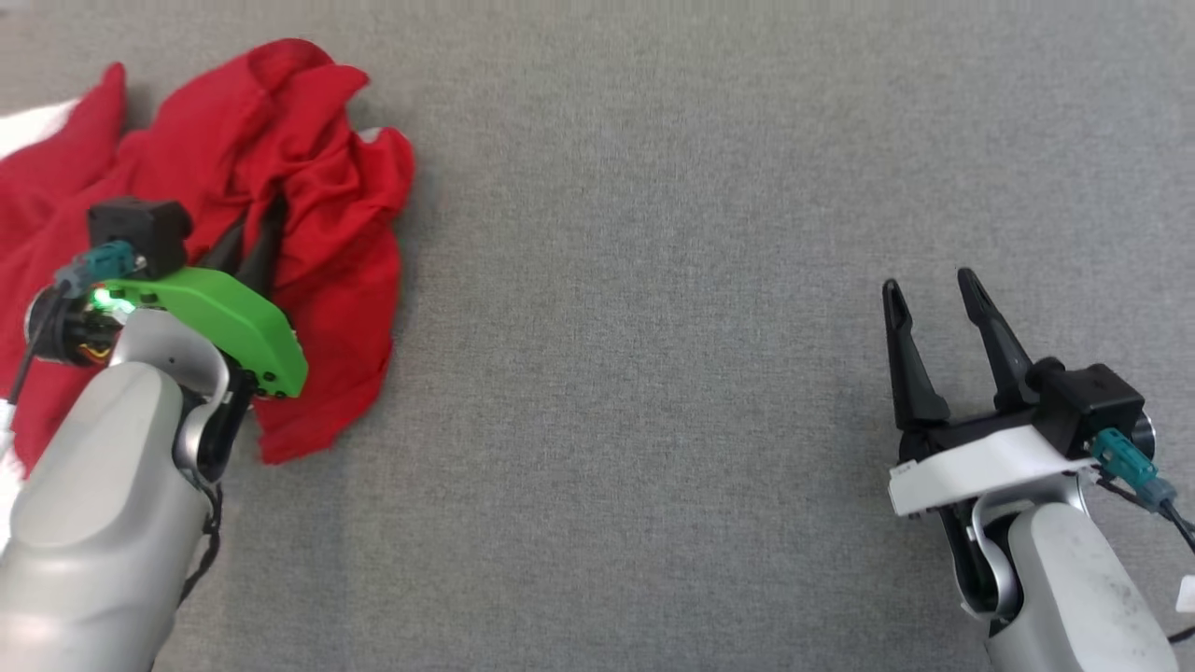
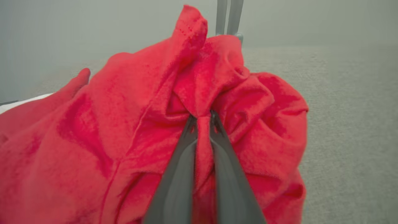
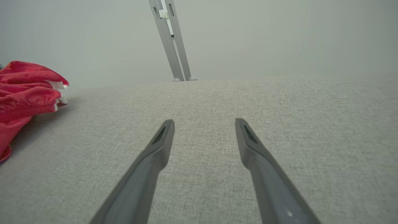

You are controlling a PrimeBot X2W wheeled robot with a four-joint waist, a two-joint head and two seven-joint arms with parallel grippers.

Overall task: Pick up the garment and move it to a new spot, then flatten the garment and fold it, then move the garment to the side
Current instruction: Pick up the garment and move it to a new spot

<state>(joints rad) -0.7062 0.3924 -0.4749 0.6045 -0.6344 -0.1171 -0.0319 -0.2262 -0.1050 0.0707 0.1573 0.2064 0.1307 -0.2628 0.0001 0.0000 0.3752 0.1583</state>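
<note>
The garment (image 1: 317,215) is a crumpled red piece of clothing, heaped at the far left of the grey surface. My left gripper (image 1: 261,219) reaches into the heap, fingers close together. Seen from the left wrist, the left gripper (image 2: 203,116) is shut on a pinched fold of the garment (image 2: 130,124), with red cloth squeezed between the two fingers. My right gripper (image 1: 929,285) hovers at the lower right, far from the cloth, open and empty. From the right wrist, that gripper (image 3: 203,123) points across bare fabric, with the garment (image 3: 25,90) at the left edge.
A grey fabric surface (image 1: 653,280) spreads wide between the two arms. Grey metal legs (image 3: 172,46) stand at its far edge. Something white (image 1: 33,126) peeks out at the left border beside the red cloth.
</note>
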